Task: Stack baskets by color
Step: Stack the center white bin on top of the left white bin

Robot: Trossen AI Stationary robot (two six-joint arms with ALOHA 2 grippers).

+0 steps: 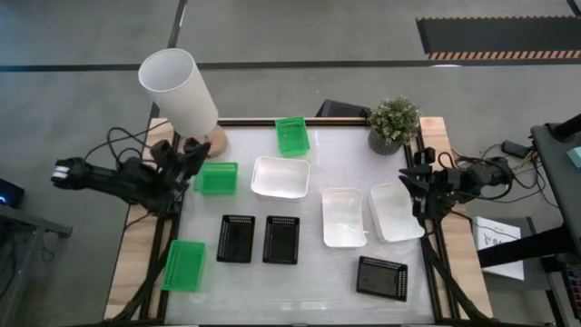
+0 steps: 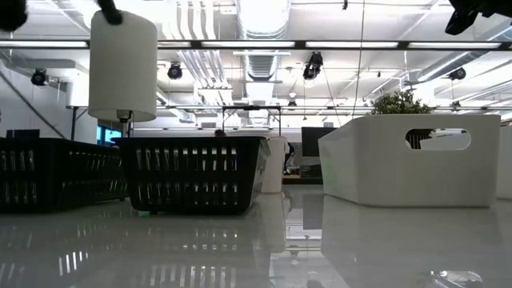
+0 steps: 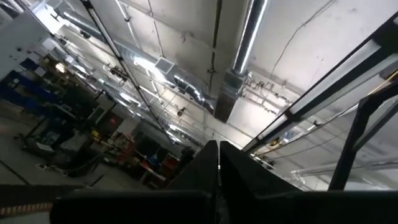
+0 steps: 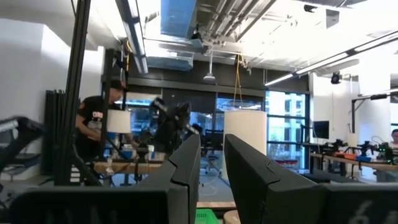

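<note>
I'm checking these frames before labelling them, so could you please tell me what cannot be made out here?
- Low view: the green baskets do not show; the black baskets and a white basket fill the foreground.
- Left wrist view: only the ceiling and the far room show beyond the shut left hand; no table.
- Right wrist view: the right hand blocks the table; one green basket is cut by the edge.

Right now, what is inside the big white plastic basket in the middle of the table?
From above, the large white rectangular plastic basket shows only its bare white floor; nothing lies in it. In the low view its wall hides the inside.
</note>
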